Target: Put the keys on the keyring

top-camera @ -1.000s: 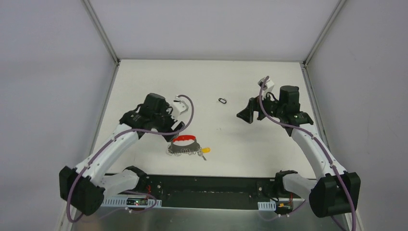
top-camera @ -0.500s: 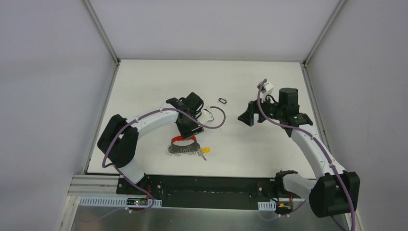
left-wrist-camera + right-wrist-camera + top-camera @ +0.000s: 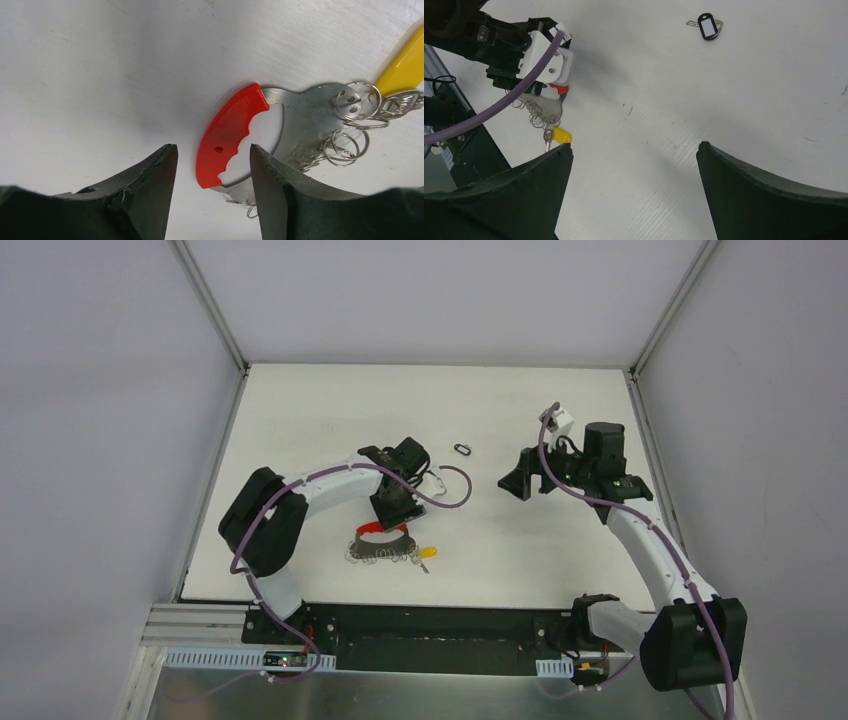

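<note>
Lining up the pickup, I am holding my left claw [image 3: 212,150], jaws apart, astride the red handle [image 3: 227,135] of the keyring [image 3: 310,110]; squeezing shut probably comes next, with my right claw [image 3: 635,146] gaping wide near the keys [image 3: 463,449].

No readable text, brand, number or sign in any view. The only label-like thing is the white insert on the keys [image 3: 709,27], and it's too small to tell whether anything is printed on it.
</note>
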Available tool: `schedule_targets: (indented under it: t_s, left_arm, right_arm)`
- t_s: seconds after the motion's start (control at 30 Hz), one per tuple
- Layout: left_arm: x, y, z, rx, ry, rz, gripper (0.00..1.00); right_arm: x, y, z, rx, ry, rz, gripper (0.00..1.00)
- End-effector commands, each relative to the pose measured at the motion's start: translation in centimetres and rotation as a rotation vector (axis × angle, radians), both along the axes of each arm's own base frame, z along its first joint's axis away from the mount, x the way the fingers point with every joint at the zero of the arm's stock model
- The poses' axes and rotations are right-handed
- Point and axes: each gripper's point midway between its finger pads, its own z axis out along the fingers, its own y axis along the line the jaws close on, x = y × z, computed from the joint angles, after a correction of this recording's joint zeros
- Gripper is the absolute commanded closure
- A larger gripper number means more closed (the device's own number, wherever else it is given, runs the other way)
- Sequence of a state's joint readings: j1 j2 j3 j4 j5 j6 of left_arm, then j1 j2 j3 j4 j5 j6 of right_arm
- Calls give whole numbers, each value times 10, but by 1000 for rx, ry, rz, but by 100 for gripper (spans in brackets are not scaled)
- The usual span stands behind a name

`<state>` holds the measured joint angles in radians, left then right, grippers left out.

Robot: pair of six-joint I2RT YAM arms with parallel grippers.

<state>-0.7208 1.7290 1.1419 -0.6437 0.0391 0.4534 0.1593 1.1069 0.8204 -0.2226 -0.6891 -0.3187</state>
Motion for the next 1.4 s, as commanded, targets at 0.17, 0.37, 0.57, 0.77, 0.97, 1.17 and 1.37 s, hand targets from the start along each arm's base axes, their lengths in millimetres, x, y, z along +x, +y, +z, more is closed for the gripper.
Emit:
schedule_targets:
  t_s: [0.17,0.37,0.57,0.77,0.97,1.17,1.37]
  left_arm:
    - [1,8,-12,94,28,36,45]
    - [8,11,-16,158,-5,56,45]
    - [30,7,-14,219,-45,98,50]
    - [66,-14,-2,178,-28,198,51]
    - [100,-31,7,51,81,442,51]
    - [92,-35,22,-123,99,508,44]
    - [60,-35,40,-252,105,456,39]
  right_arm:
    - [3,-8,10,29,-23,-12,2]
    - [6,-13,8,27,-18,-30,2]
    - [9,-16,6,26,-10,-40,2]
    - [9,-18,4,27,-3,-48,2]
    - [10,-18,3,29,4,-49,2]
    - [9,-18,4,31,1,-45,2]
    - [9,-18,2,31,7,-38,2]
